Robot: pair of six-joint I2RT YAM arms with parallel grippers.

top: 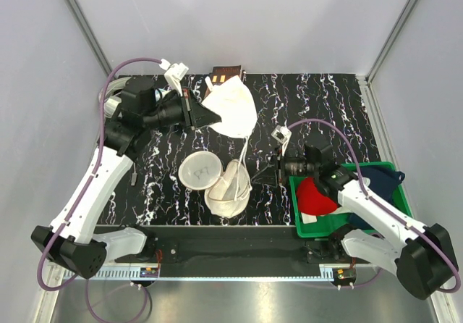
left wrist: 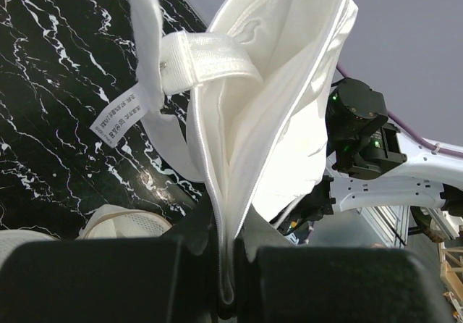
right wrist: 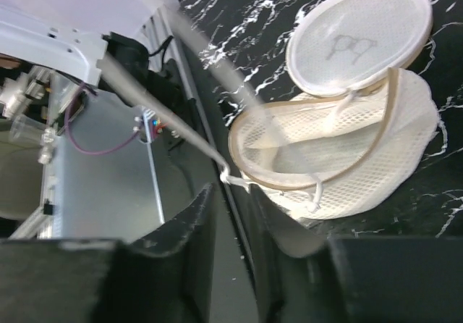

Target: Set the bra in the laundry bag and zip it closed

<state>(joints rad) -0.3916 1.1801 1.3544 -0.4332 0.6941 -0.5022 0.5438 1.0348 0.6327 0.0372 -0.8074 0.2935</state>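
The white padded bra (top: 233,108) hangs in the air at the back of the table, its edge pinched in my shut left gripper (top: 202,114). In the left wrist view the bra (left wrist: 275,84) rises from between that gripper's (left wrist: 230,230) jaws. Two thin straps trail down to the laundry bag (top: 227,195), which lies unzipped with its flat lid (top: 199,169) folded back. My right gripper (top: 262,172) is at the bag's right rim. In the right wrist view the right gripper (right wrist: 231,187) stands partly open, with one strap's end (right wrist: 230,177) just ahead of the tips and the bag (right wrist: 362,171) beyond.
A green bin (top: 394,190) at the right front holds a red cloth (top: 315,197) and a dark blue cloth (top: 380,178). A brown object (top: 226,72) sits at the back edge. Grey walls enclose the black marbled table (top: 325,113).
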